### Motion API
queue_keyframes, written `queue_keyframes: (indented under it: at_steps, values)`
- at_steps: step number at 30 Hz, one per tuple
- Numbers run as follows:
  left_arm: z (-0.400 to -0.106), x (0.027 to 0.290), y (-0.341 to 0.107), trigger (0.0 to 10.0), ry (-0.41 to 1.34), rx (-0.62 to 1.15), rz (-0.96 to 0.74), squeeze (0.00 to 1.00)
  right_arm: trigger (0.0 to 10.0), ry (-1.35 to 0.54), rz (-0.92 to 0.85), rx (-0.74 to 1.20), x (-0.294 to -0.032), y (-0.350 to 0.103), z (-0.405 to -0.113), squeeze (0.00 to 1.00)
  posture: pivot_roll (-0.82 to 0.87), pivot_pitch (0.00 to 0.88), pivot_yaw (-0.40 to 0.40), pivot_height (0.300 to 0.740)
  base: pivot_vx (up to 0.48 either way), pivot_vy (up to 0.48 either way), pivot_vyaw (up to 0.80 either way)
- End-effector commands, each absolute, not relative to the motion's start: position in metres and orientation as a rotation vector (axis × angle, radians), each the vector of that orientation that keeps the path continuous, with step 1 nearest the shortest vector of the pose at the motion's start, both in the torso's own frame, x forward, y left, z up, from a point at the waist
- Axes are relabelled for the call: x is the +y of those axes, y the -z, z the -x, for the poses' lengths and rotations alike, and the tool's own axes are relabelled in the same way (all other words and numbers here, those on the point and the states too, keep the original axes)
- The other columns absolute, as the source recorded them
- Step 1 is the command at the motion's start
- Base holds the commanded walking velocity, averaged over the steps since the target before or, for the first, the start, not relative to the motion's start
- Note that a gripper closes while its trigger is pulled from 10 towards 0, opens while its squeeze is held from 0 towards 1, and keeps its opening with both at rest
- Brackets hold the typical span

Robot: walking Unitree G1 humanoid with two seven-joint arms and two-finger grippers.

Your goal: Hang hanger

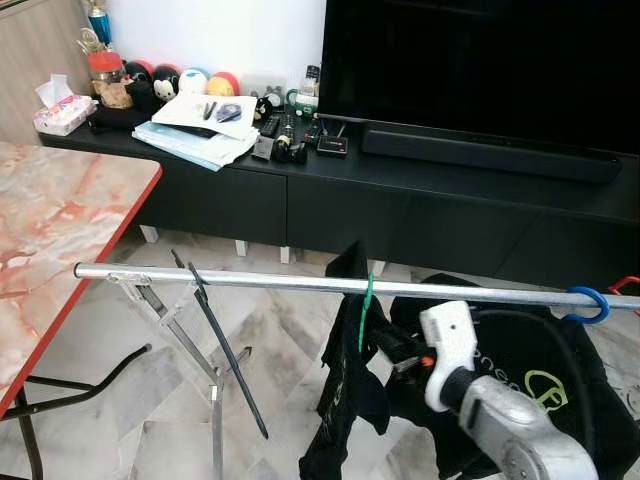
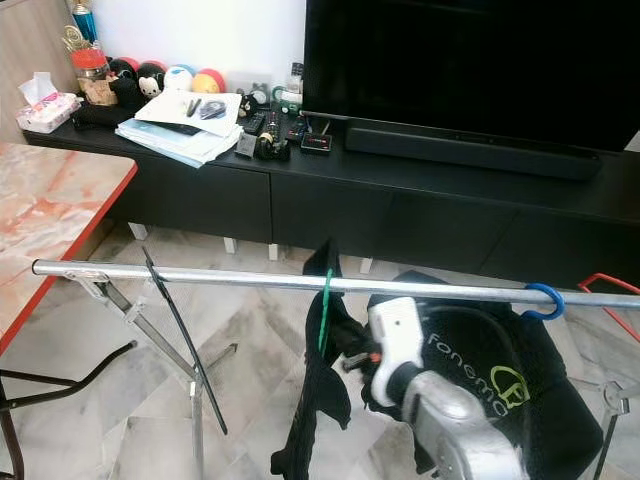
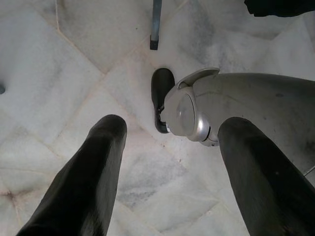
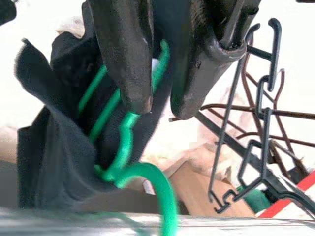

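A green hanger (image 1: 367, 300) carrying a black garment (image 1: 345, 400) has its hook over the silver rail (image 1: 250, 281) of a drying rack. My right gripper (image 4: 160, 105) reaches in from lower right, just below the rail. Its fingers (image 4: 123, 54) are parted at the green hanger (image 4: 125, 142) below the hook. In the head views the right gripper (image 2: 348, 352) sits against the dark cloth. Further right, a blue hanger hook (image 1: 588, 303) holds a black shirt with a green logo (image 1: 545, 380). My left gripper (image 3: 172, 123) hangs open over the marble floor, with nothing between its fingers.
A marble-topped table with a red edge (image 1: 60, 230) stands at the left. The rack's folding legs (image 1: 190, 340) and a leaning black bar (image 1: 228, 365) are under the rail. Behind is a low black cabinet (image 1: 420, 200) with a TV (image 1: 480, 60) and clutter. A red hanger (image 1: 625, 285) peeks in at right.
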State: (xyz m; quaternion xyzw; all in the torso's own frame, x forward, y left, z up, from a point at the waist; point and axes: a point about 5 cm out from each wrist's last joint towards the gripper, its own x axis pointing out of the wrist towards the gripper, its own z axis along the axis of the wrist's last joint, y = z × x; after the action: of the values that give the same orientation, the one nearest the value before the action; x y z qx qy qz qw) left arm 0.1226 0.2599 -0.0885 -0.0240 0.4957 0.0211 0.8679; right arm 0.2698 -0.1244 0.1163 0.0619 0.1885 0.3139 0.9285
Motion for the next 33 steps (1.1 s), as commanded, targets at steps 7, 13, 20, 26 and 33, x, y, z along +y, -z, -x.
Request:
queue_keyframes:
  at_steps: [7, 13, 20, 26, 33]
  values:
    - [-0.112, 0.260, 0.092, 10.0, -0.056, 1.073, 0.066, 0.00, 10.0, -0.603, -0.127, 0.446, -0.128, -0.103, -0.275, 0.00, 0.09, 0.125, -0.067, 0.740, 0.000, 0.000, 0.00]
    - [-0.111, 0.262, 0.092, 10.0, -0.060, 1.072, 0.065, 0.00, 10.0, -0.494, -0.114, 0.444, -0.134, -0.102, -0.285, 0.00, 0.10, 0.121, -0.069, 0.740, 0.000, 0.000, 0.00]
    - [-0.110, 0.263, 0.092, 10.0, -0.063, 1.074, 0.065, 0.00, 10.0, -0.395, -0.114, 0.414, -0.142, -0.103, -0.296, 0.00, 0.10, 0.113, -0.068, 0.740, 0.000, 0.000, 0.00]
    - [-0.110, 0.262, 0.092, 10.0, -0.058, 1.072, 0.060, 0.00, 10.0, -0.375, -0.089, 0.412, -0.144, -0.100, -0.298, 0.00, 0.09, 0.111, -0.066, 0.740, 0.000, 0.000, 0.00]
    - [-0.111, 0.261, 0.092, 10.0, -0.059, 1.072, 0.059, 0.00, 10.0, -0.368, -0.073, 0.405, -0.140, -0.096, -0.305, 0.00, 0.10, 0.112, -0.069, 0.740, 0.000, 0.000, 0.00]
